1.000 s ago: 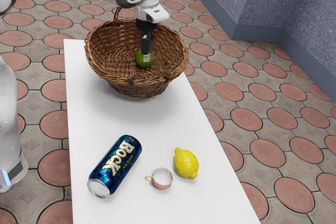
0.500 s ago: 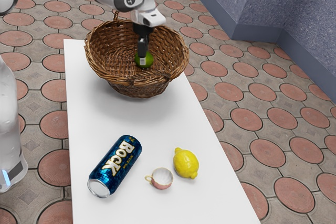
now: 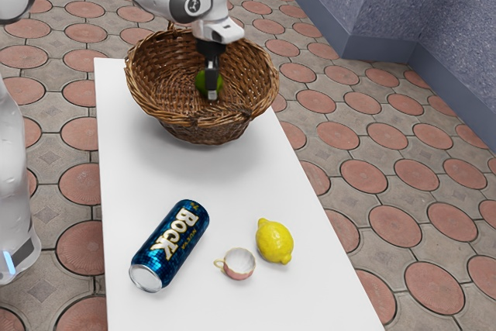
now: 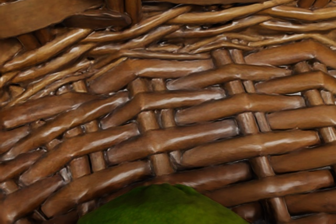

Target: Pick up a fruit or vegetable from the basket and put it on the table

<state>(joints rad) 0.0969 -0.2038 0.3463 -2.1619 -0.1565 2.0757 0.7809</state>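
My gripper (image 3: 211, 92) points down inside the wicker basket (image 3: 145, 87), at the near side of a round green fruit (image 3: 201, 83) and covering part of it. Whether it is holding the fruit cannot be told. In the wrist view the top of the green fruit (image 4: 164, 205) is at the lower edge, just under the hand, with the woven wall of the basket (image 4: 205, 103) beyond it. The white table (image 3: 194, 180) carries the basket.
A blue can (image 3: 170, 246) lies on its side on the table. Near it are a small pink-and-white cup (image 3: 239, 264) and a yellow lemon (image 3: 275, 241). The basket's rim surrounds the lowered gripper.
My hand has come lower in the basket, after first shifting toward the exterior view's left. The green fruit has lately moved slightly up and toward that view's left.
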